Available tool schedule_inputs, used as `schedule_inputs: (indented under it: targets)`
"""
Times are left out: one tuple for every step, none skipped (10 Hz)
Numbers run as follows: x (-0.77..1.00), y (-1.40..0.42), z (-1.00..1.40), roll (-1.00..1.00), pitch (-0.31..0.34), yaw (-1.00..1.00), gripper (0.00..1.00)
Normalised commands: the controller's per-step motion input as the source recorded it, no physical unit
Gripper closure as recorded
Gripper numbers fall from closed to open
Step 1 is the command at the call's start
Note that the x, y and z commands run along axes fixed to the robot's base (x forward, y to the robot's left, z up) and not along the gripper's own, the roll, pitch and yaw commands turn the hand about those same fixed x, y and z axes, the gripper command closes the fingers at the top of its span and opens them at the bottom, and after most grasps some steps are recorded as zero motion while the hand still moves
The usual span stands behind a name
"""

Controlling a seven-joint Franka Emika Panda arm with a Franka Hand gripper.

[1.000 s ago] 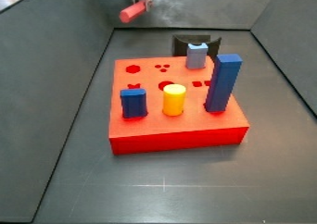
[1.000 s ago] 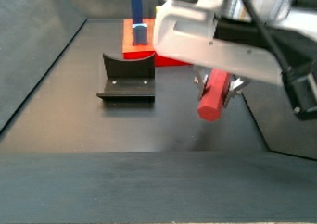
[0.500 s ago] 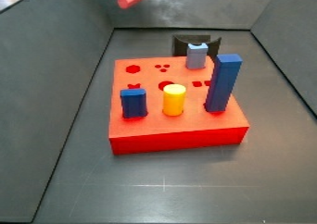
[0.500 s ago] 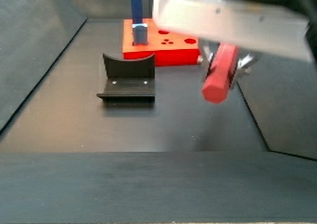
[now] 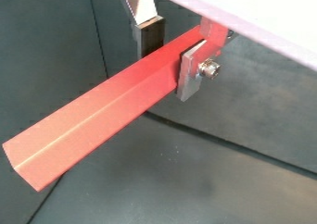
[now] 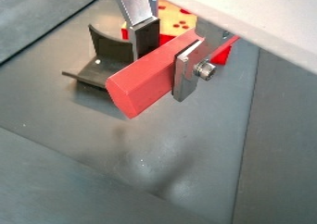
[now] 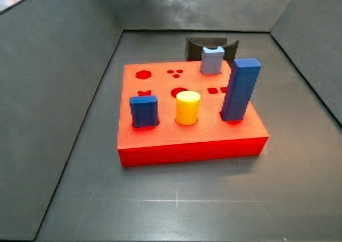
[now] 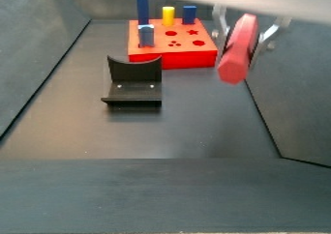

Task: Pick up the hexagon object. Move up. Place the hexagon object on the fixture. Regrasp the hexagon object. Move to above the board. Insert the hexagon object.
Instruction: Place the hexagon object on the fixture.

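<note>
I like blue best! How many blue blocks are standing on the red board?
3 on the board: a tall blue block on one side, a short blue block on the other, a light blue block too, yellow cylinder between. None looks hidden.

a lab test cell: dark grey walled enclosure, bare floor [image 7: 174, 201], red board [image 7: 187, 136] of pegs, black fixture [image 8: 132, 83], end effector [image 6: 165, 43] overhead.
</note>
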Motion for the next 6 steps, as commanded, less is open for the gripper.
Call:
schedule_inputs:
  targets:
    - [1.00, -0.98, -0.02, 0.25, -0.017, 1.00, 1.00]
    - [1.00, -0.96, -0.07, 0.25, -0.014, 1.00, 1.00]
    - [1.00, -0.92, -0.07, 0.30, -0.008, 1.00, 1.00]
    - [1.00, -0.84, -0.05, 0.30, 0.006, 0.89, 1.00]
    - [1.00, -0.76, -0.05, 0.26, 0.006, 0.66, 1.00]
    - [1.00, -0.64, -0.06, 0.19, -0.004, 0.40, 1.00]
